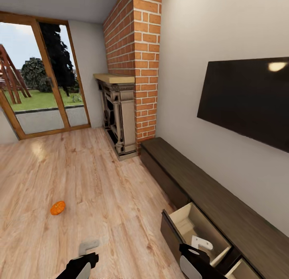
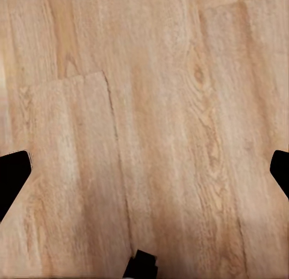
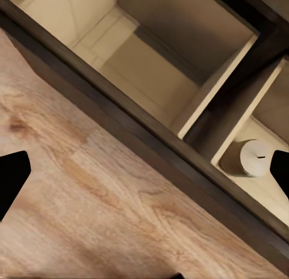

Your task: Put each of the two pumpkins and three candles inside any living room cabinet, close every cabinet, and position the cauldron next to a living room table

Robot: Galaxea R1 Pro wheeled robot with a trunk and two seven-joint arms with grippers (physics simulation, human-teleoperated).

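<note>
1. Beside the long dark cabinet (image 1: 224, 198), the robot stood with one drawer (image 1: 196, 227) pulled out over the wood floor (image 1: 100, 182), its pale inside holding one candle and ready to take more items.
2. Near that drawer's front edge, the right gripper (image 3: 144, 171) hovered with its fingers spread wide and nothing between them, seemingly free for the next pick.
3. Further along the open drawer, the right wrist view showed a second open compartment (image 3: 265, 141) where one candle (image 3: 251, 157) stood upright against a divider, apparently already stowed.
4. Well away from the cabinet, out on the bare floor, one pumpkin (image 1: 57, 207) lay on its own, not yet collected.
5. Between the pumpkin and the cabinet, low at the robot's front, the left gripper (image 2: 144, 171) pointed down at bare planks, its fingers apart and holding nothing.
6. Beyond the far end of the cabinet, a brick chimney (image 1: 134, 58) and a dark fireplace (image 1: 117, 114) stood at the wall; a black television (image 1: 249, 98) hung above the cabinet.
7. Judged against the cabinet's contents, much of the job looked unfinished: the drawers stayed open because more goods were due, and closing them would come last.
</note>
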